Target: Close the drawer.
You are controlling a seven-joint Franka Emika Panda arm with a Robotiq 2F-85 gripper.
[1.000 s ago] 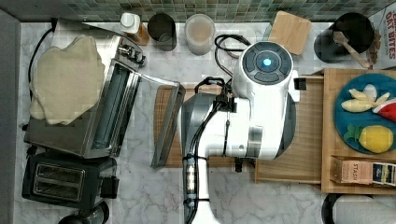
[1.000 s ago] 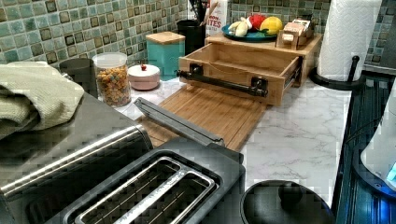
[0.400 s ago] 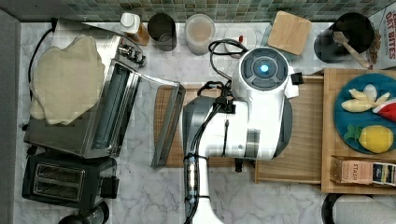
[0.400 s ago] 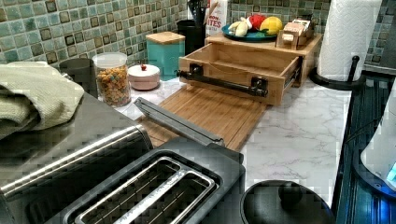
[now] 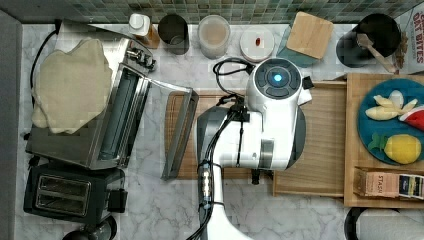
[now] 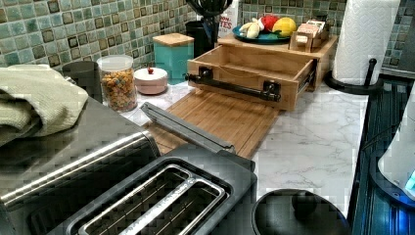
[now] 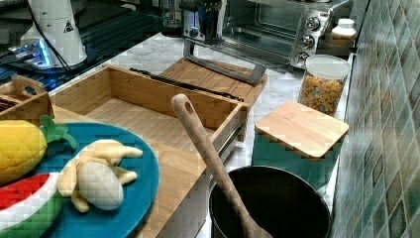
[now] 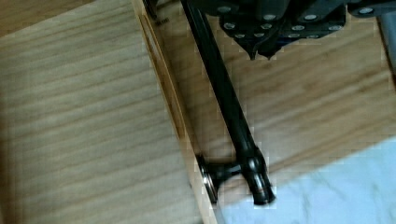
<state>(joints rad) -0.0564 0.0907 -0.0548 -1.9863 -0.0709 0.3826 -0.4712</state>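
The drawer (image 5: pixel 325 142) stands pulled out of the wooden box (image 5: pixel 352 135), its light-wood bottom bare (image 7: pixel 143 119). A black bar handle (image 6: pixel 230 85) runs across its front wall (image 6: pixel 244 81). In the top view my white arm (image 5: pixel 270 120) hangs over the drawer's front and hides the handle. In the wrist view my gripper (image 8: pixel 263 55) sits just outside the front wall (image 8: pixel 163 93), beside the black handle (image 8: pixel 229 107) and above the cutting board (image 8: pixel 317 98). Its fingertips (image 8: pixel 254 53) look pressed together and hold nothing.
A bamboo cutting board (image 6: pixel 220 117) lies in front of the drawer, the toaster oven's open door (image 5: pixel 180 132) over its far end. A blue plate of toy food (image 5: pixel 395 125) sits on the box. Jars (image 5: pixel 214 35), a teal canister (image 5: pixel 310 35) and a utensil pot (image 5: pixel 370 37) line the wall.
In the top view my arm has drifted slightly toward the top view's left and bottom. The drawer stays equally far out.
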